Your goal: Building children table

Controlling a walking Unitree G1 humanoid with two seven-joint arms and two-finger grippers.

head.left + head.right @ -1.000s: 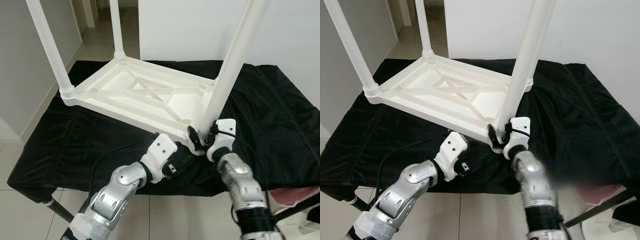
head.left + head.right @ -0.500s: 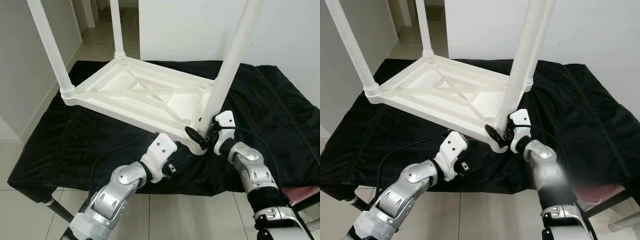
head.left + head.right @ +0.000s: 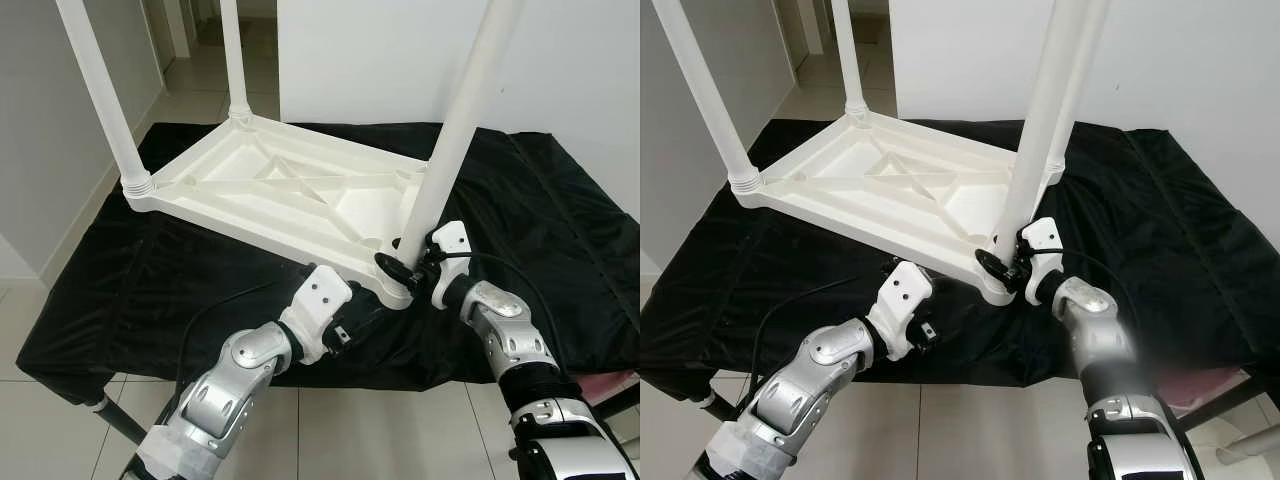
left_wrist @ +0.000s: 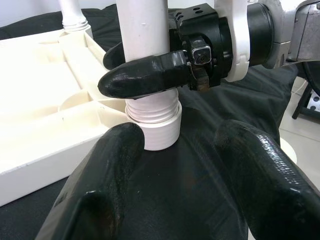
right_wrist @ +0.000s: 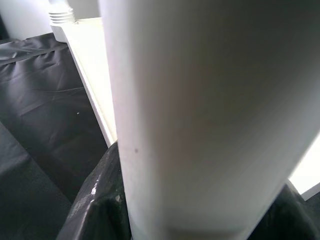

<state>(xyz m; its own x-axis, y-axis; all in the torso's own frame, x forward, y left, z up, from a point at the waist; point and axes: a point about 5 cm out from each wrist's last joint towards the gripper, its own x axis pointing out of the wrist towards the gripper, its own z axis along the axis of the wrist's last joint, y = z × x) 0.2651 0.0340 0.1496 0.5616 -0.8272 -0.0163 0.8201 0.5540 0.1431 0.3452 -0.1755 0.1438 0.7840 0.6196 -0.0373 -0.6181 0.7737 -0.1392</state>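
On the black-draped surface [image 3: 150, 290] lies the white children's table [image 3: 270, 195], upside down – legs up. At its near corner the right gripper [image 3: 398, 268] clamps the base of the near leg [image 3: 455, 120]; the left gripper [image 4: 175, 165] hovers just below, fingers spread, holding nothing

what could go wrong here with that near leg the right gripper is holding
The right gripper clamps the near leg just above its threaded collar, so a long length stands above the grip; it could lean and cross-thread or bind in the socket.

The upturned tabletop lies on loose black cloth and may slide or twist.

The left gripper is open just before the corner, not bracing it.
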